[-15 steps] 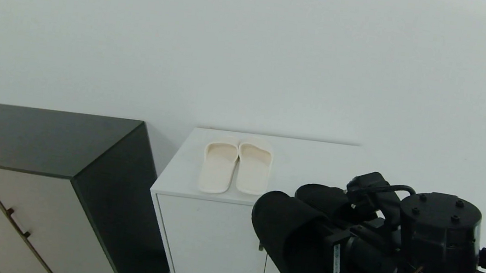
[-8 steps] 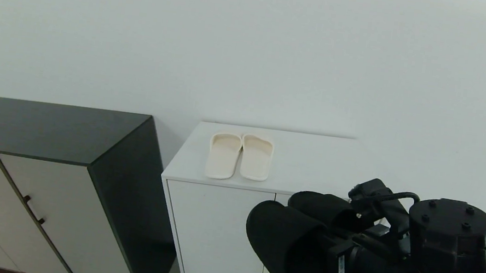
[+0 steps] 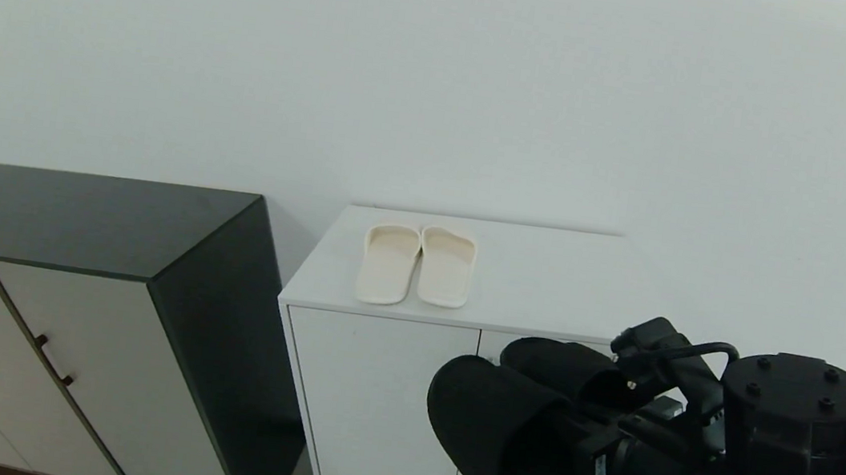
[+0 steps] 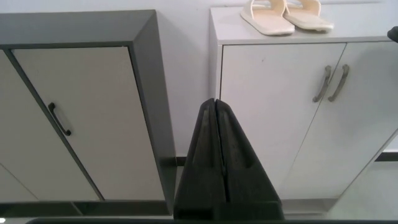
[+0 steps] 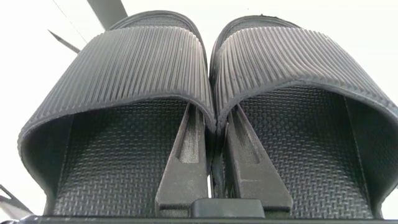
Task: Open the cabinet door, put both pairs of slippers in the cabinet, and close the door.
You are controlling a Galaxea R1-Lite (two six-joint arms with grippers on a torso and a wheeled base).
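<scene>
A pair of cream slippers (image 3: 416, 264) lies side by side on top of the white cabinet (image 3: 546, 285), near its left end. Both cabinet doors (image 4: 273, 106) are closed, their two handles (image 4: 331, 83) meeting at the middle. My right gripper (image 5: 211, 118) is shut on a pair of black ribbed slippers (image 5: 205, 74), one finger (image 5: 184, 155) inside each, pinching the inner walls together. In the head view the black slippers (image 3: 506, 417) hang in front of the cabinet's right door. My left gripper (image 4: 216, 146) is shut on nothing, low, facing the gap between the two cabinets.
A dark cabinet (image 3: 78, 219) with pale doors and dark handles (image 4: 59, 118) stands just left of the white one, a narrow gap between them. A plain white wall runs behind both.
The head camera has shifted, so both cabinets sit higher and more to the right in the picture. The black slippers stay clamped in my right gripper.
</scene>
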